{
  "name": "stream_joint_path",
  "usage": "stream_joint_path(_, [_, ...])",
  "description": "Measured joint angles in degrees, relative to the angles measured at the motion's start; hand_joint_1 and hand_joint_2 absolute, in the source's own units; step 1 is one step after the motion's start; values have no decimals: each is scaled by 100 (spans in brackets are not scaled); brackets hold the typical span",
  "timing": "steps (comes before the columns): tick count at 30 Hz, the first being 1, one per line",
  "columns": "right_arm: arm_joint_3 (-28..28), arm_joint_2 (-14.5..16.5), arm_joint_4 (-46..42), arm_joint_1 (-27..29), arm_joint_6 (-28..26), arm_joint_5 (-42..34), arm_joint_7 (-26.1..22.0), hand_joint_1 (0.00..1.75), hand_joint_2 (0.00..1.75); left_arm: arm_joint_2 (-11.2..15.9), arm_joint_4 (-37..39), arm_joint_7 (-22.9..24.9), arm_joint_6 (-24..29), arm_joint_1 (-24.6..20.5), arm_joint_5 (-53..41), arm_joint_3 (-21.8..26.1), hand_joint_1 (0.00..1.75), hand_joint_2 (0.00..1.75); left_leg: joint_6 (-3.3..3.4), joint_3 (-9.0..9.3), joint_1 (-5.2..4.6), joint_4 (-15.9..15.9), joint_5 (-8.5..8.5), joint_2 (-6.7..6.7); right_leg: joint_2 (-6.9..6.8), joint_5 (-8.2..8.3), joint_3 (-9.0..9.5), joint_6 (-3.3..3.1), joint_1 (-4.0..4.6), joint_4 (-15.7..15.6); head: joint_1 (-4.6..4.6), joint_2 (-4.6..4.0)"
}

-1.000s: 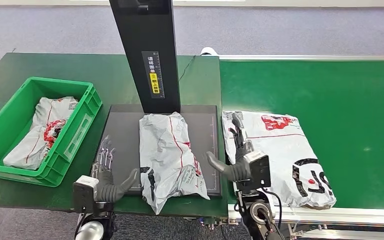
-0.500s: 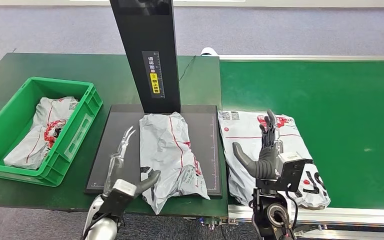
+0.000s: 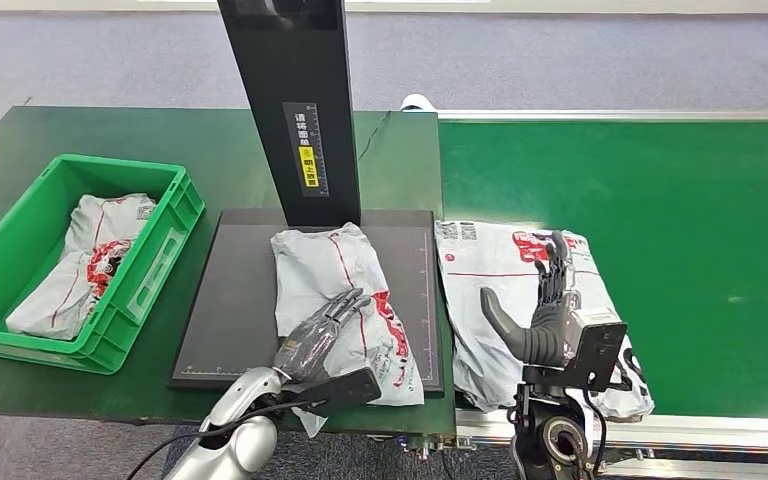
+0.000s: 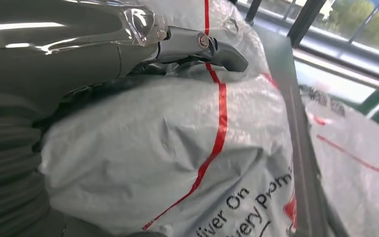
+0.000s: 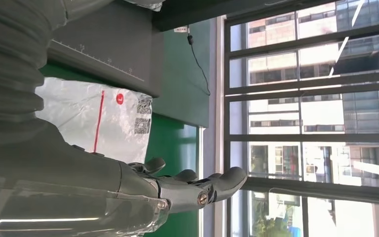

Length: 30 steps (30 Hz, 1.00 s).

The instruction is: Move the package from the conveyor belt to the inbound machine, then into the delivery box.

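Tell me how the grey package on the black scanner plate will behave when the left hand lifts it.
The package looks like a crumpled plastic mailer, so it will probably sag and fold, not stay flat. Its glossy film may slip under the left hand resting on it. Its soft, lumpy shape suggests light, non-fragile contents, though that is a guess.

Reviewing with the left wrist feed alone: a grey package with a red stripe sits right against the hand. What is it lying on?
Observer: The package lies on the inbound machine, on its black plate; the left hand rests on it.
Operator: And the right hand?
Observer: The right hand is raised and open, holding nothing, over a second package on the conveyor belt.
Operator: Anything in the box?
Observer: The green delivery box holds a third package.
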Motion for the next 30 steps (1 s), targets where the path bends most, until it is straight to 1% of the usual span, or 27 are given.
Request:
stream_joint_path(2, [-63, 25, -73, 66, -9, 23, 10, 0, 175, -2, 113, 27, -65, -41, 10, -4, 0, 175, 0, 1, 0, 0, 0, 0, 0, 0, 3, 0, 0, 0, 0, 0])
stream_joint_path(3, [-89, 33, -104, 94, -18, 31, 14, 0, 175, -4, 153, 51, -99, -63, 13, -5, 36, 175, 0, 3, 0, 0, 0, 0, 0, 0, 5, 0, 0, 0, 0, 0])
stream_joint_path(6, [-166, 66, -228, 194, -50, 65, 45, 0, 175, -12, 273, 148, -202, -139, 48, -7, 156, 175, 1, 12, -1, 0, 1, -2, -2, 0, 16, 0, -1, -1, 0, 0])
stream_joint_path(7, [-195, 81, -278, 230, -60, 80, 62, 0, 175, -14, 312, 166, -208, -163, 76, -5, 161, 175, 1, 16, -1, 0, 1, -2, -2, 0, 21, 0, -1, -1, 0, 0])
stream_joint_path(8, [-223, 95, -329, 266, -69, 93, 79, 0, 175, -16, 343, 172, -192, -181, 106, 0, 161, 175, 1, 20, -1, 0, 1, -2, -2, 0, 26, 0, -1, -1, 0, 0])
stream_joint_path(12, [-324, 125, -516, 410, -83, 118, 102, 0, 175, -17, 386, 153, -80, -224, 162, 42, 175, 175, 1, 32, -1, -2, 1, -3, -2, 0, 38, 0, -1, -1, 0, 0])
stream_joint_path(15, [-376, 134, -611, 481, -84, 122, 105, 0, 175, -20, 392, 117, 73, -236, 181, 71, 175, 175, 1, 41, 0, -2, 1, -2, -2, 0, 48, 0, -1, -1, 1, 0])
stream_joint_path(21, [-469, 176, -784, 624, -103, 122, 105, 0, 175, -30, 267, -103, 610, -108, 341, 283, 175, 175, 1, 45, 0, -2, 1, -1, -2, 0, 51, 0, -1, -1, 0, 0])
stream_joint_path(30, [-538, 228, -872, 653, -146, 122, 105, 0, 175, -34, 25, -259, 872, 84, 387, 501, 175, 175, 0, 38, 0, -2, 0, 0, -1, 0, 42, 0, 0, -1, -1, 0])
